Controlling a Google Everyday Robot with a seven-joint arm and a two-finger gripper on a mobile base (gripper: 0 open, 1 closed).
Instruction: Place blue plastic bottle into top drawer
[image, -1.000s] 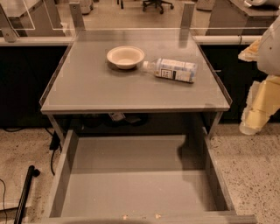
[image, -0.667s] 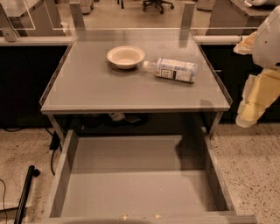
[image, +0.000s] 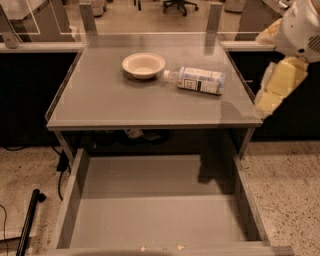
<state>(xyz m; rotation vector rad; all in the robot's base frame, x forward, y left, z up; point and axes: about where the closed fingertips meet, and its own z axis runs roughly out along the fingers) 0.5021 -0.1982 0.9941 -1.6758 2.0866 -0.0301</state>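
Camera view, the only one, centres on the flat grey table top (image: 115, 105), and everything is placed from it. The blue plastic bottle (image: 200, 80), small and clear with a white cap and a pale blue-white printed label, lies on its side on the right rear part of the table. Its cap points at the round cream bowl (image: 143, 65) just beside it. Lying flat, it probably will not topple, though it may roll if nudged.

Below the table's front edge the top drawer (image: 150, 220), wide, shallow, grey metal with low side walls, stands pulled fully out. Its flat bottom is bare, so the drop spot is ready and the pick has not yet been made.

The cream-yellow two-finger gripper (image: 276, 86) hangs off the table's right edge on a white arm (image: 300, 25), apart from the bottle and touching nothing. Its fingers are apart. It seems staged to reach in over that edge.

In the way: the bowl sits close to the cap, so a grasp at the label end looks safer. The table's front right corner and its leg (image: 244, 142) lie between the gripper and the drawer. Under the table, dark cables (image: 140, 134) hang behind the drawer, and a black pole (image: 28, 225) leans left of the drawer, both clear of the likely path.
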